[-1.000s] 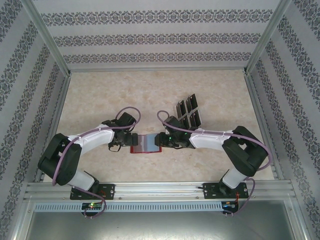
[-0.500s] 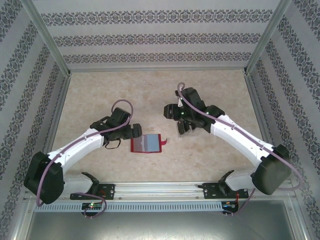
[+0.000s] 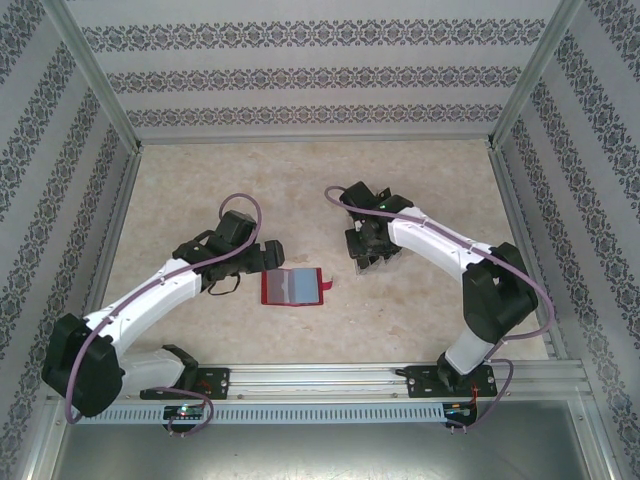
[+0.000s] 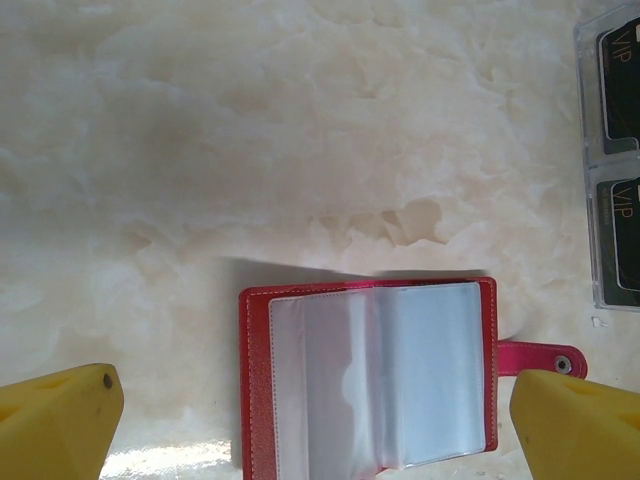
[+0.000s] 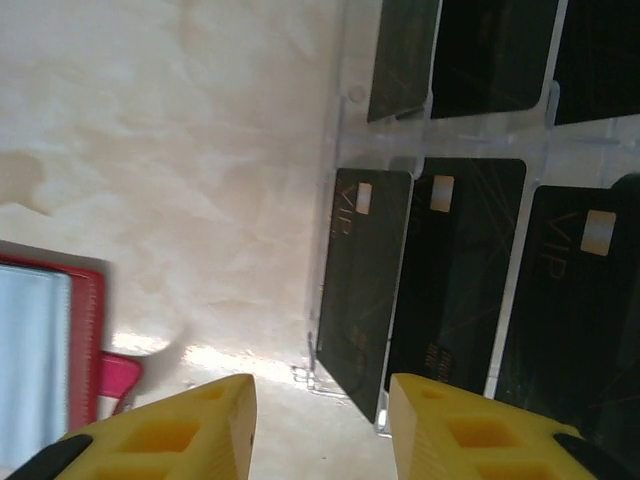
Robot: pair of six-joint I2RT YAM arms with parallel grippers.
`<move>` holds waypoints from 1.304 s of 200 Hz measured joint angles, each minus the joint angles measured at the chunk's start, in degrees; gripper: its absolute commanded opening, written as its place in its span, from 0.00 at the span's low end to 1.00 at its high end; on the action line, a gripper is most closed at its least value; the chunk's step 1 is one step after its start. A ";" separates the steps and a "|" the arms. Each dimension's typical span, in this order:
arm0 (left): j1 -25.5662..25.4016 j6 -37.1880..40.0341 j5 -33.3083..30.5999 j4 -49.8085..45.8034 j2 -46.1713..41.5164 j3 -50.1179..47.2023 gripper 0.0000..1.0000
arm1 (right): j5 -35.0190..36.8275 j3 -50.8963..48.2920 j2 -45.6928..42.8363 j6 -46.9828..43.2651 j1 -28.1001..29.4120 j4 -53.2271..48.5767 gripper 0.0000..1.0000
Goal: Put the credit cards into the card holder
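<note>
Card holder lying open on table, cards in clear stand, both grippers empty.
Top view: red card holder [image 3: 293, 286] flat and unfolded on the pale table [image 3: 200, 190], between the two arms; left gripper [image 3: 268, 257] just beside its left edge; right gripper [image 3: 370, 250] over the clear stand [image 3: 378, 262], well right of the holder. Left wrist view: left gripper [image 4: 315, 400] spread wide, yellow fingers [image 4: 60, 425] either side of the holder [image 4: 370, 375], nothing gripped; greyish sleeves face up, clasp tab [image 4: 540, 358] out to the right; stand with black credit cards [image 4: 620, 240] at the right edge. Right wrist view: right gripper [image 5: 322, 400] partly parted, nothing between the pads; credit cards [image 5: 455, 270] upright in stand slots [image 5: 340, 130]; holder's edge [image 5: 60, 340] at the left.
</note>
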 measured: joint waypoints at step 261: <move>0.37 0.00 0.07 1.22 -0.92 -1.88 1.00 | 3.48 0.42 8.15 0.31 0.48 1.25 0.17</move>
